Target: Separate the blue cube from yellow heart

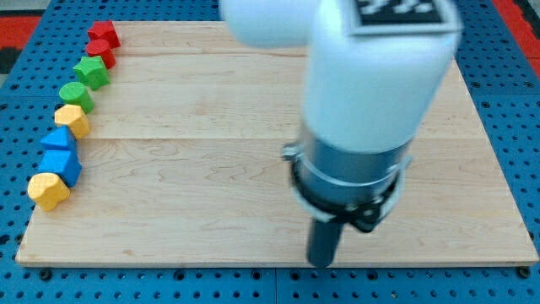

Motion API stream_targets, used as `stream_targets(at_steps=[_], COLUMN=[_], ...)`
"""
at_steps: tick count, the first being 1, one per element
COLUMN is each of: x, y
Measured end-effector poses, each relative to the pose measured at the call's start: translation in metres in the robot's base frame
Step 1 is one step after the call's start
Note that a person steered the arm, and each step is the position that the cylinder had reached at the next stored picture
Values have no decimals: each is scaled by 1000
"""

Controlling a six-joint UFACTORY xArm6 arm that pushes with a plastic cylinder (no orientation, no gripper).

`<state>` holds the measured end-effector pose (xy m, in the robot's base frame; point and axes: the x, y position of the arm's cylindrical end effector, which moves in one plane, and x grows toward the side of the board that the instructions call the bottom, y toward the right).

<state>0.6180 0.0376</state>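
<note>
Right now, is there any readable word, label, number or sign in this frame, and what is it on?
No readable text anywhere.
Arm housing: a black-and-white patterned marker at the view's top, cut off by the frame; no letters or digits legible.
Blocks and wooden board: no markings.

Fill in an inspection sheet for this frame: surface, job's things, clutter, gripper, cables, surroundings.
Surface: wooden board, most of it bare.
Job's things: blue cube touching yellow heart at the view's lower left, in a column along the left edge.
Clutter: same column, upward: blue block, yellow block, two green blocks, two red blocks.
Gripper: none; my tip sits near the board's bottom edge, far right of all blocks.
Cables: nothing seen.
Surroundings: blue perforated base around the board.
</note>
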Motion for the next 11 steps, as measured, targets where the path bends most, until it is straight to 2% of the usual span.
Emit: stream_targets(at_steps=[2,3,4,6,7,10,11], x=[0,-1,-3,-28,-79,-167,-155], y=[-88,-203,-342,-342,-339,-252,-225])
